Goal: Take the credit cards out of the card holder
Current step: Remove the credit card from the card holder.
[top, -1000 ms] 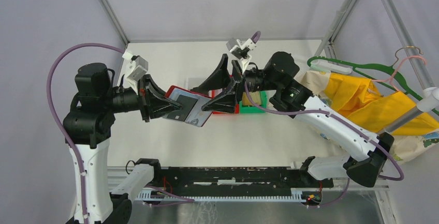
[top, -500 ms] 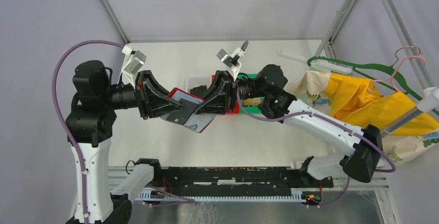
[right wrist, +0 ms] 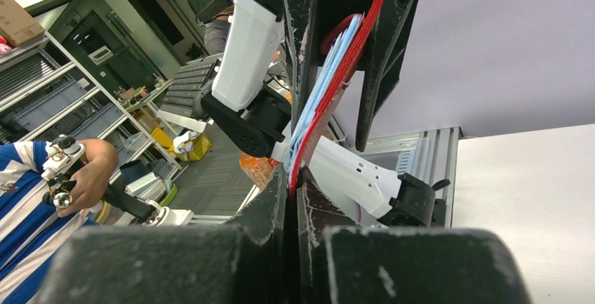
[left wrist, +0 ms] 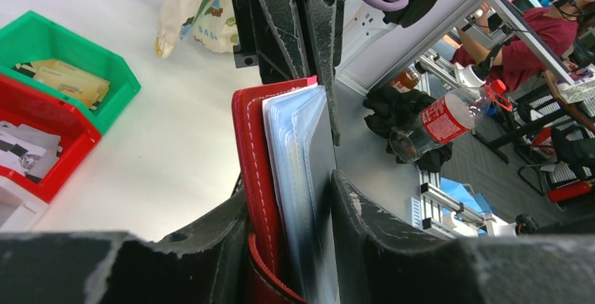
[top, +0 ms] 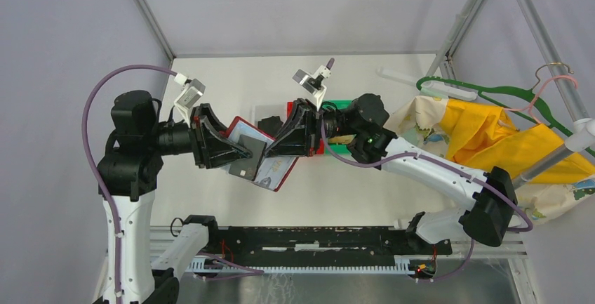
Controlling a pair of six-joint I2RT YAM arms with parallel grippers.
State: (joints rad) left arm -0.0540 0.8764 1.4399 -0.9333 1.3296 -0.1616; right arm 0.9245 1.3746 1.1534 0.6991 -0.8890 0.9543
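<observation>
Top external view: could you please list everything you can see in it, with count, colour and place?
card holder: one, red with pale blue leaves, held up at table centre.
dark flat piece: one, dark grey, on the holder's leaves; card or leaf, cannot tell.
bins: three, white, red and green, side by side at table centre, partly hidden.
clothes hangers: two, green and pinkish, far right.
cloth: yellow, under the hangers, pale printed fabric beside it.
table: one, white.
left gripper: black, jaws either side of the holder's left end.
right gripper: black, shut on the holder's right edge.
</observation>
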